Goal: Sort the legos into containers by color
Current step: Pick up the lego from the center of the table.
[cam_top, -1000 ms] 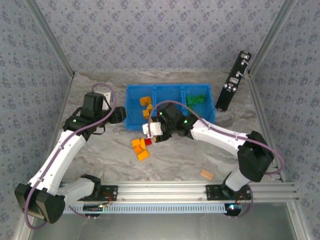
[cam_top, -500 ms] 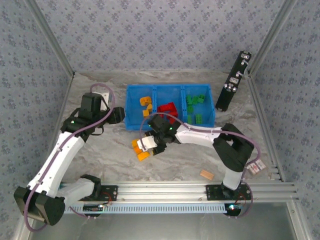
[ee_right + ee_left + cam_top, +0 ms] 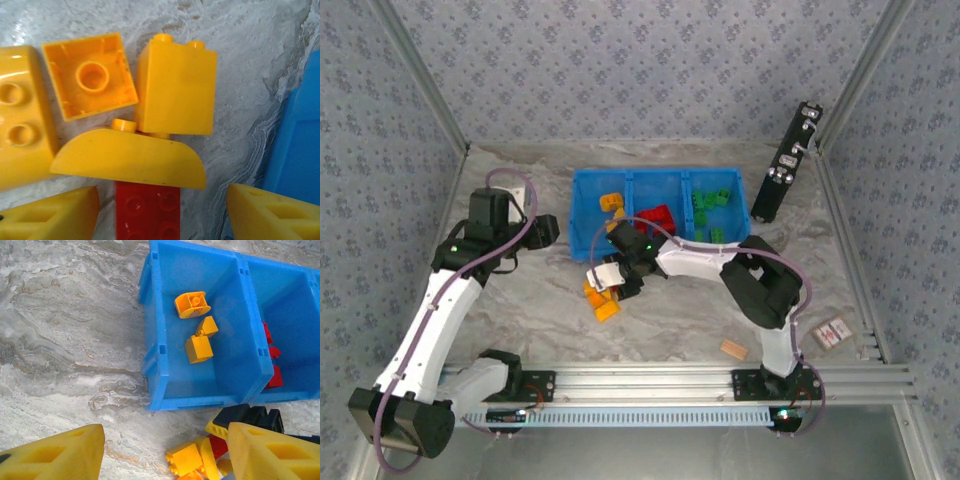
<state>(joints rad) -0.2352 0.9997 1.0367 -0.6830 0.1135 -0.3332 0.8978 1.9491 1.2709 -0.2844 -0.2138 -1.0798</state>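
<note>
Nearest the arm bases, a tan block lies alone on the marbled table, at about 4 o'clock from the loose bricks. The right gripper hangs low over that pile with its jaws apart. In the right wrist view its fingers stand on either side of a red brick, with a gap showing on each side. A curved yellow brick lies across the red one's 12 o'clock end. Beyond it, a tall yellow brick and an upturned orange-yellow brick sit side by side.

At 10 o'clock from the pile, the left gripper hovers just beside the left end of the blue tray, its fingers spread wide over the table.

The tray lies at 12 to 1 o'clock from the pile. Its left compartment holds three orange-yellow bricks grouped near the middle. The middle compartment holds red bricks, and the right one holds green bricks. At 2 o'clock from the tray, past its right end, a black oblong device sits tilted.
</note>
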